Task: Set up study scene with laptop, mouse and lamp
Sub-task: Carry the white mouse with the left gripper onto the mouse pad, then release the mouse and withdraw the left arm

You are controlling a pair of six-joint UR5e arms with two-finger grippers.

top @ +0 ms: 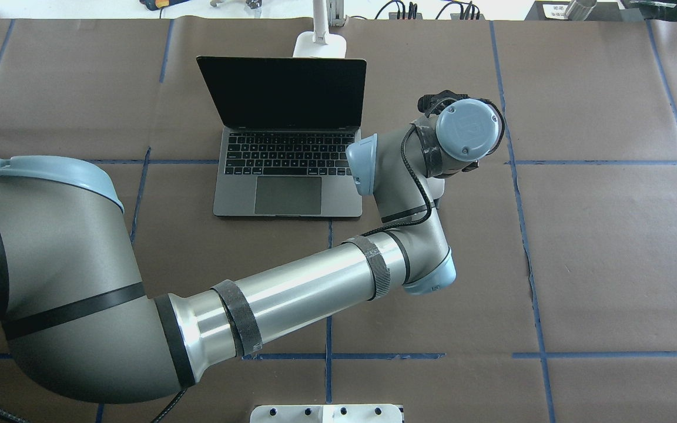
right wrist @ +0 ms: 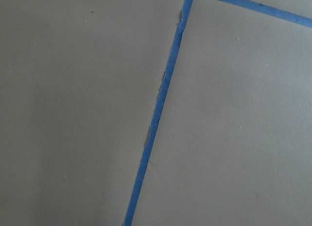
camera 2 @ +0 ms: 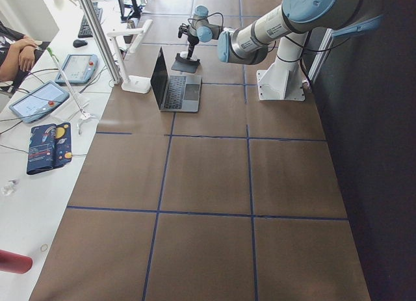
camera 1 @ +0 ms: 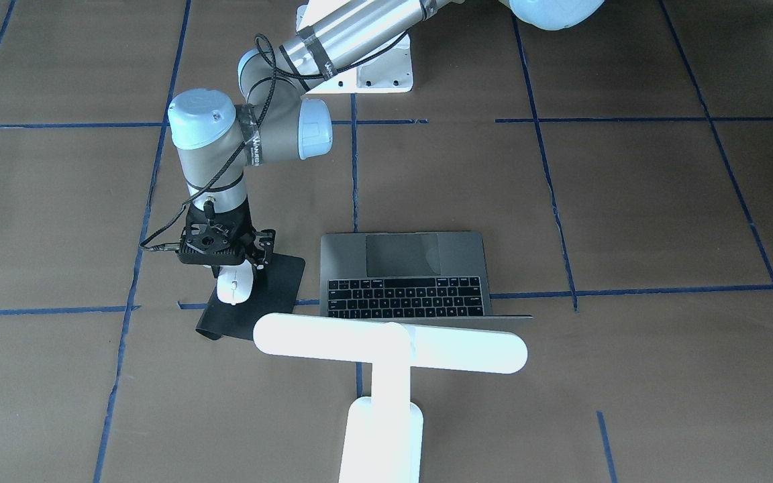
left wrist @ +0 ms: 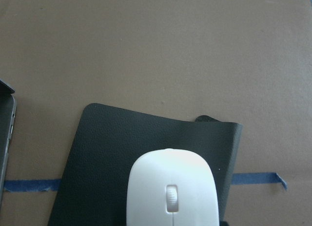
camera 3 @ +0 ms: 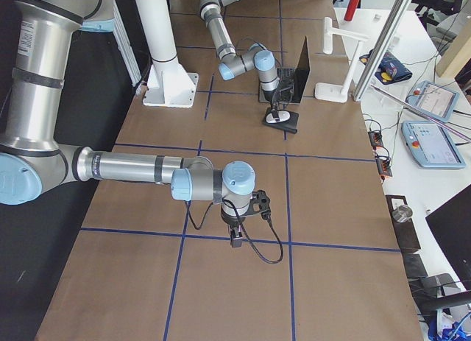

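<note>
The open dark-grey laptop sits mid-table, its screen black in the overhead view. The white T-shaped lamp stands behind its lid, seen from the robot. The white mouse lies on a black mouse pad beside the laptop and fills the bottom of the left wrist view. My left gripper points down at a slight tilt with its fingers close against the mouse's sides. My right gripper hangs low over bare paper far from these things, and I cannot tell whether it is open or shut.
The white bolted pedestal stands at the robot's side of the table. Blue tape lines cross the brown paper. A side bench holds tablets and a metal post near the lamp.
</note>
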